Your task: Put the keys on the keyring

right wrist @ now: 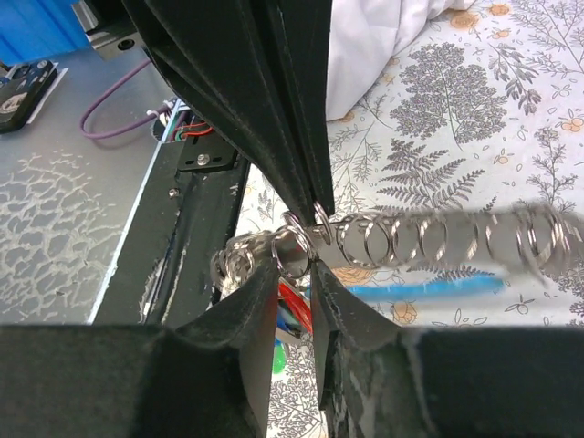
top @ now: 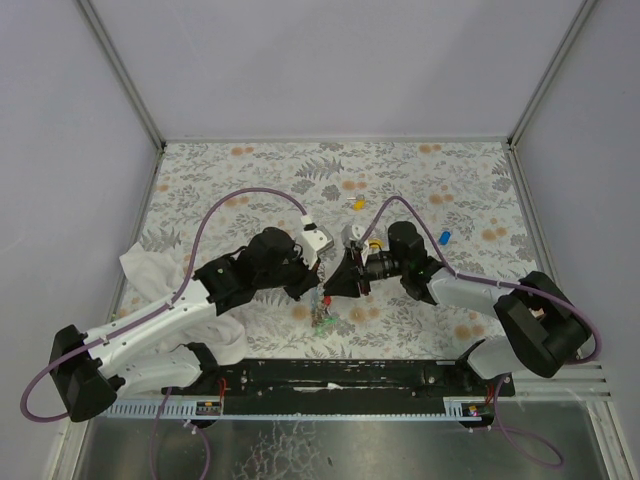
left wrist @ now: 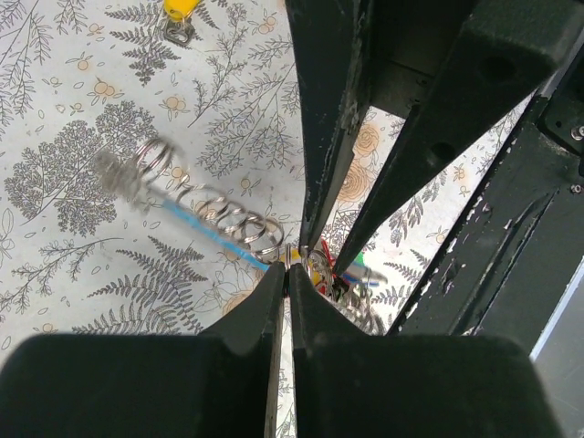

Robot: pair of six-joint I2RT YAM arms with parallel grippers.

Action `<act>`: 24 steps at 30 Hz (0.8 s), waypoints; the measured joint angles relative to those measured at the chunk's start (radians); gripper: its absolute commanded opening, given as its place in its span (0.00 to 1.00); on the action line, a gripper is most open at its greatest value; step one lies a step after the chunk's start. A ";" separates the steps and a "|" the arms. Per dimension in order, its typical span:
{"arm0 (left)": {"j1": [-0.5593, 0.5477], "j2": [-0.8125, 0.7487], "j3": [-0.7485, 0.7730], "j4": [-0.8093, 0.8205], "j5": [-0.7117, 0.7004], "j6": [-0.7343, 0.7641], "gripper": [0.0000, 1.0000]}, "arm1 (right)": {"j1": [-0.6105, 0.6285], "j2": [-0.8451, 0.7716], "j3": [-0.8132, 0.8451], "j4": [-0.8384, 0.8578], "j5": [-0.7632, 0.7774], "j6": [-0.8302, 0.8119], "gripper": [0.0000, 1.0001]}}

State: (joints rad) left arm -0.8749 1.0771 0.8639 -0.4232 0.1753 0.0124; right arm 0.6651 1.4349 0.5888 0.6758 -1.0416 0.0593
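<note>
Item: keyring (left wrist: 219, 219), mid-frame, left gripper (left wrist: 287, 269) jaws clamped on it, right gripper (right wrist: 297, 269) jaws narrowly pinching it; uneven pulling could slip it free, spilling keys (right wrist: 290, 319).

The keyring (right wrist: 321, 221) hangs between left claw (left wrist: 286, 274) and right claw (right wrist: 297, 267) (keys (top: 323, 318) beneath).
</note>
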 measured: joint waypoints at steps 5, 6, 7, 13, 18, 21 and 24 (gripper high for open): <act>0.000 0.000 -0.010 0.021 -0.018 -0.012 0.00 | 0.000 0.000 -0.012 0.043 -0.019 0.035 0.09; 0.000 0.001 -0.011 0.024 -0.026 -0.016 0.00 | 0.000 0.000 -0.014 0.049 -0.024 0.039 0.08; 0.000 0.001 -0.011 0.027 -0.037 -0.021 0.00 | 0.000 -0.001 -0.016 0.055 -0.025 0.040 0.06; 0.000 0.013 -0.011 0.032 -0.096 -0.061 0.00 | 0.000 -0.061 -0.055 0.063 -0.024 0.024 0.03; 0.000 0.019 -0.011 0.037 -0.109 -0.087 0.00 | 0.006 -0.116 -0.069 0.025 -0.022 -0.045 0.12; 0.000 0.019 -0.012 0.047 -0.108 -0.088 0.00 | 0.016 -0.149 -0.069 -0.069 0.011 -0.121 0.22; 0.000 0.016 -0.013 0.050 -0.103 -0.085 0.00 | 0.020 -0.195 -0.072 -0.149 0.090 -0.197 0.28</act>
State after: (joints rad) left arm -0.8753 1.0927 0.8505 -0.3729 0.0727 -0.0731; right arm 0.6849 1.2396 0.5171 0.5270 -0.9516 -0.1379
